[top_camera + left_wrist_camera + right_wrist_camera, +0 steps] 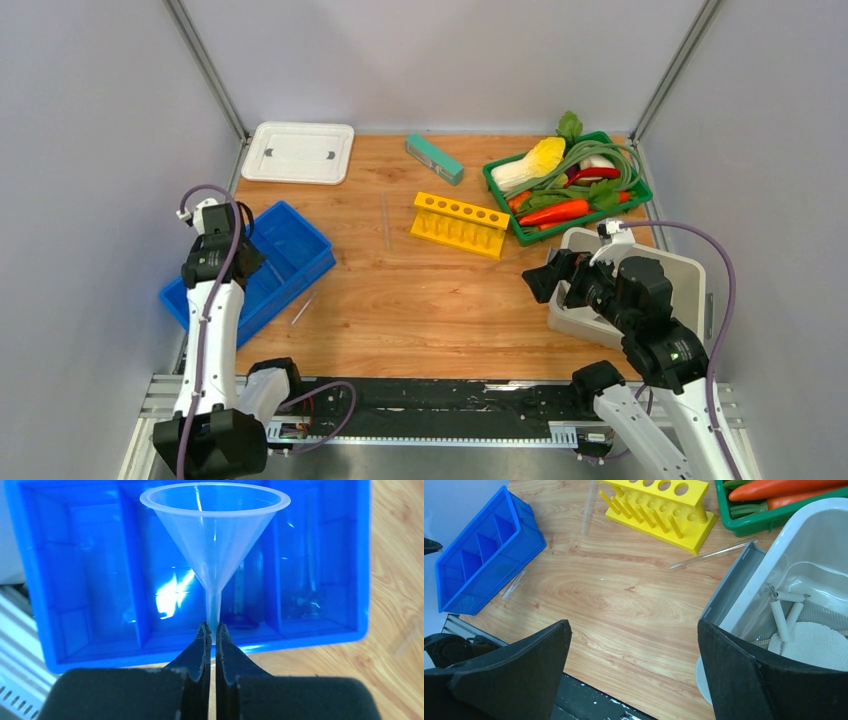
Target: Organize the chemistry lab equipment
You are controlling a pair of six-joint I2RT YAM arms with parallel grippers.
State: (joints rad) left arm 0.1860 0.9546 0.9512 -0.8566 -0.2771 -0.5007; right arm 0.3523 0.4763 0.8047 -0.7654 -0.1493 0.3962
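Found left gripper [212,630] pinched tight on the stem of the clear funnel [215,540], cone held out over the blue divided tray [90,650]. Found right gripper [632,630] spread wide, gripping nothing, above the wooden table [624,595] beside the grey bin [744,575]. Recorded pipe-clay triangle [785,612] and mesh square [814,642] inside that bin. Logged yellow rack [659,505] farther out, glass tube [714,554] lying just beside it, second tube [515,583] near the tray.
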